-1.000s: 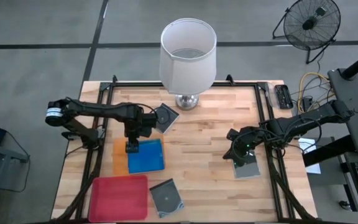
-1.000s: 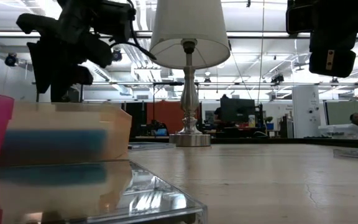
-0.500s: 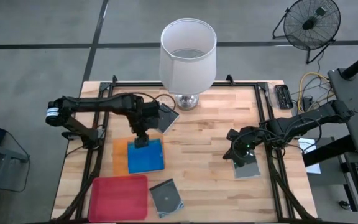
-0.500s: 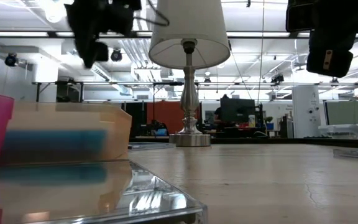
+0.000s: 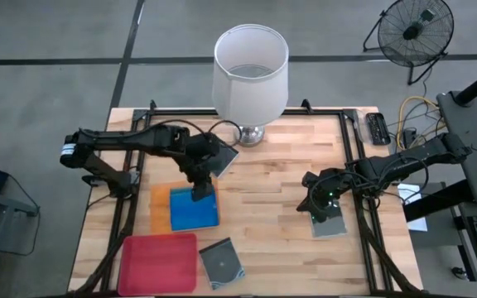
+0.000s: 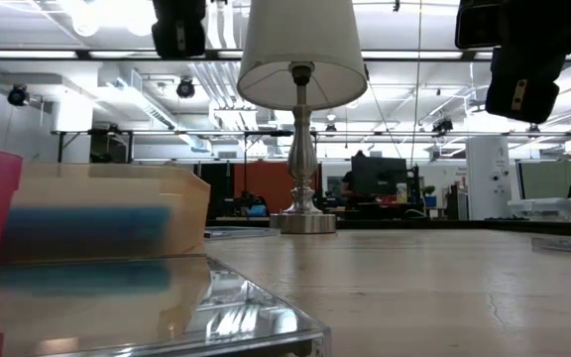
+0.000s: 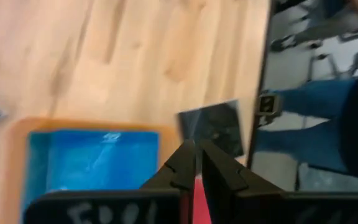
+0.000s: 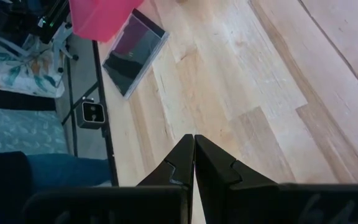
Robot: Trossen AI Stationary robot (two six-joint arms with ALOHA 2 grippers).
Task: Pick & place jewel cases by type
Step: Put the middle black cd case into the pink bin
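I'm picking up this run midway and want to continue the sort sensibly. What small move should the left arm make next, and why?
Probably swing the left gripper, shut and empty, over to the dark case by the pink tray and open above it. A blue case already lies in the orange tray, while that dark case sits loose on the table, close by.

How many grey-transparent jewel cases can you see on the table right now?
3: one beside the lamp base, partly under the left arm; one by the pink tray; one under the right gripper. None seem hidden.
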